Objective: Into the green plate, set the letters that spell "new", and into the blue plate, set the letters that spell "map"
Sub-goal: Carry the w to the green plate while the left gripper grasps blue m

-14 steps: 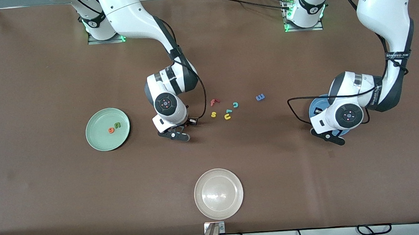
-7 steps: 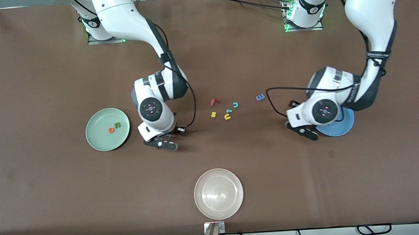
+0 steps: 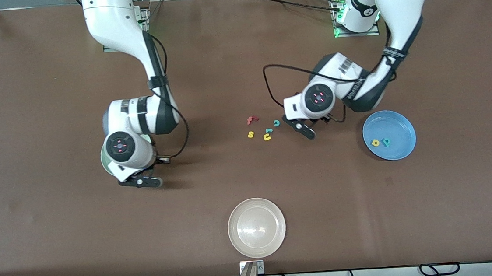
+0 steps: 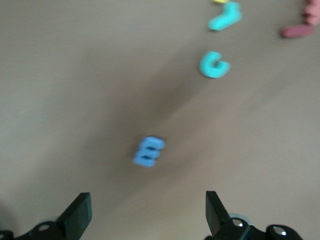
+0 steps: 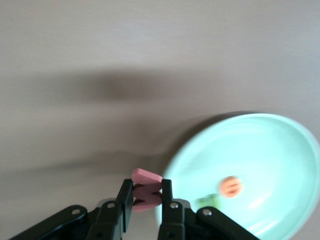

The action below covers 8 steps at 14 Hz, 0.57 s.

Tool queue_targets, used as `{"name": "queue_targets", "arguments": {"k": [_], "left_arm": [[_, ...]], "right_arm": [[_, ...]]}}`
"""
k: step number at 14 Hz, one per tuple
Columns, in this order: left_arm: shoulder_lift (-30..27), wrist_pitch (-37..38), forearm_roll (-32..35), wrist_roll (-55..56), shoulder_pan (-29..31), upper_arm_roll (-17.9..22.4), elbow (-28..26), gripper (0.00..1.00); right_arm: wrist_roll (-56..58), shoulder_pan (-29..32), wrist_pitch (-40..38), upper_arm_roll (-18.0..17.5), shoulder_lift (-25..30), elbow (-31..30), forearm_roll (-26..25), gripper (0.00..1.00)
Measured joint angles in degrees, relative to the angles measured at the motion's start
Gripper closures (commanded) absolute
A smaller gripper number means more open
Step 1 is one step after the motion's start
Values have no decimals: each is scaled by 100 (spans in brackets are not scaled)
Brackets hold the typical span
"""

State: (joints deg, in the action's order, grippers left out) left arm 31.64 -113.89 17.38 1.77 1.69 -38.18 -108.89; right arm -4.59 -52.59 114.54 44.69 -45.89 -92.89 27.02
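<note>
My right gripper [image 5: 146, 189] is shut on the red-pink w [image 5: 146, 176] and hangs over the rim of the green plate [image 5: 260, 145]. In that plate lie the orange e [image 5: 231, 186] and the olive n [image 5: 207, 202]. In the front view the right gripper [image 3: 143, 181] and its wrist hide most of the green plate [image 3: 103, 161]. My left gripper [image 4: 147, 216] stands open over the table, just short of the blue m [image 4: 148, 151], which the arm hides in the front view. The blue plate [image 3: 398, 121] holds the yellow a [image 3: 375, 142] and the teal p [image 3: 386, 142]. The left gripper [image 3: 303, 129] is beside the loose letters.
Loose letters lie mid-table: a red f [image 3: 251, 120], a yellow s [image 3: 250, 134], a teal c [image 3: 276, 123], another teal letter [image 3: 268, 130] and a yellow u [image 3: 267, 137]. A whitish plate [image 3: 256, 227] sits near the front edge.
The left gripper opened over the blue plate and swung to over the blue m. The right arm carried the w from beside the letters to the green plate's rim.
</note>
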Motion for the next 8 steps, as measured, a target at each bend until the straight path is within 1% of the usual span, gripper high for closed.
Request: {"name": "queue_targets", "arguments": {"k": [1,2,3,5,6,8], "left_arm": [[-34,-111,283,10,-76,-41,-182,0],[-43,-160,599,26,-163,-49,-314,0],[-36,-196,849,42,-209,-47,-411,0],[-4,-361,1052,44,-218,-30,-536,1],[37,-458,1135,43,-212,-13,-559,7],[183,-574,1380,42,-184,9,-572,14]], "right_arm": [[273,43,0,97,7,-135,0,99],[495,89,0,163,30,-260,0,96],[671,148,0,198,78,-392,1,96],[962,287,0,219,220,-686,1,96],[1120,334,0,251,284,-816,1,96],[1380,398,0,333,378,-1003,1,96]]}}
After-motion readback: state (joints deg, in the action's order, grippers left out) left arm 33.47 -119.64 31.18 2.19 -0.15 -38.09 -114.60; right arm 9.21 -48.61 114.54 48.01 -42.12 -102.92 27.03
